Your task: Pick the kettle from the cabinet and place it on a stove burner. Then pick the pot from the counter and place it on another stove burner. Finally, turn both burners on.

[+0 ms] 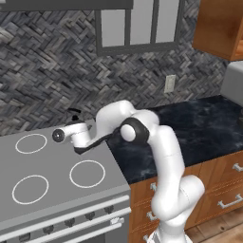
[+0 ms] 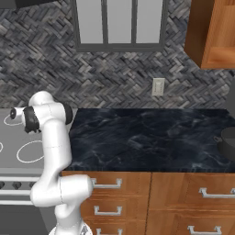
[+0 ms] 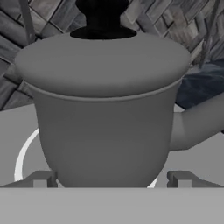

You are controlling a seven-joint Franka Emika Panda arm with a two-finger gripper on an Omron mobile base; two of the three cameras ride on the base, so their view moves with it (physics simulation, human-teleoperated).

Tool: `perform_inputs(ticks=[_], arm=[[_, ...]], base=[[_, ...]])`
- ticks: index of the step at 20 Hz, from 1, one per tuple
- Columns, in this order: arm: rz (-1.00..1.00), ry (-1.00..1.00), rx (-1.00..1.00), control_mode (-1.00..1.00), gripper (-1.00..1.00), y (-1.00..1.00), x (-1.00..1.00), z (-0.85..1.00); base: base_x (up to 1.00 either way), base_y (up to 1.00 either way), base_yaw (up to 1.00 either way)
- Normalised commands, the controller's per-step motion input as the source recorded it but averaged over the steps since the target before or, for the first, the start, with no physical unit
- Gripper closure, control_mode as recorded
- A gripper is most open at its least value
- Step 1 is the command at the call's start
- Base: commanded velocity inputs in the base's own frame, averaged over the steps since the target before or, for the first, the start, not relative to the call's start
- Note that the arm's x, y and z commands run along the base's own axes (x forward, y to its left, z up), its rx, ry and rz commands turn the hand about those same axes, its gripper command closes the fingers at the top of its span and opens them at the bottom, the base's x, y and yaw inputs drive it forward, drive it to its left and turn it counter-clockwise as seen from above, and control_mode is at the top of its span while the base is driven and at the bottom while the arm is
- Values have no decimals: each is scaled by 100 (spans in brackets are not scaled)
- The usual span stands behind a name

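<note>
The kettle (image 3: 103,109) stands upright on a rear stove ring (image 3: 26,159), directly in front of the gripper (image 3: 109,181) and very close to it. The jaws are spread wide, one tip at each side of the kettle's base; they are released, and no contact with the body can be confirmed. The kettle's axis runs vertically, knob (image 3: 103,15) on top. Its spout (image 3: 199,120) points to the right in the hand view, toward the counter (image 2: 147,137); the handle is not clearly visible there.

In the left base view the gripper (image 1: 71,135) sits low over the back right of the stove (image 1: 52,209), the arm reaching leftward from the counter side, with a small dark part of the kettle (image 1: 74,114) showing behind it.

Judgement: the kettle appears placed on its burner, so that step looks done. The pot (image 2: 227,142) rests at the far right end of the counter, well apart from the gripper. The next move should therefore be a clean withdrawal away from the kettle, without brushing it, then travel rightward.
</note>
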Motion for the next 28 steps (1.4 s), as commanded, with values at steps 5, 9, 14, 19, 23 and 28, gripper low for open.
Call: perform_inputs(ticks=[5,9,14,19,23,28], arm=[[0,0,0,-100,-100,10,0,-4],[0,0,0,-100,-100,33,-34,0],[0,-2,0,-100,-100,23,-27,9],[0,0,2,-100,-100,3,-13,44],[0,1,7,-100,-100,0,-1,55],[0,5,12,-100,-100,0,-1,58]], base=[[0,0,0],[0,0,0],[0,0,0],[0,0,0],[0,0,0],[0,0,0]])
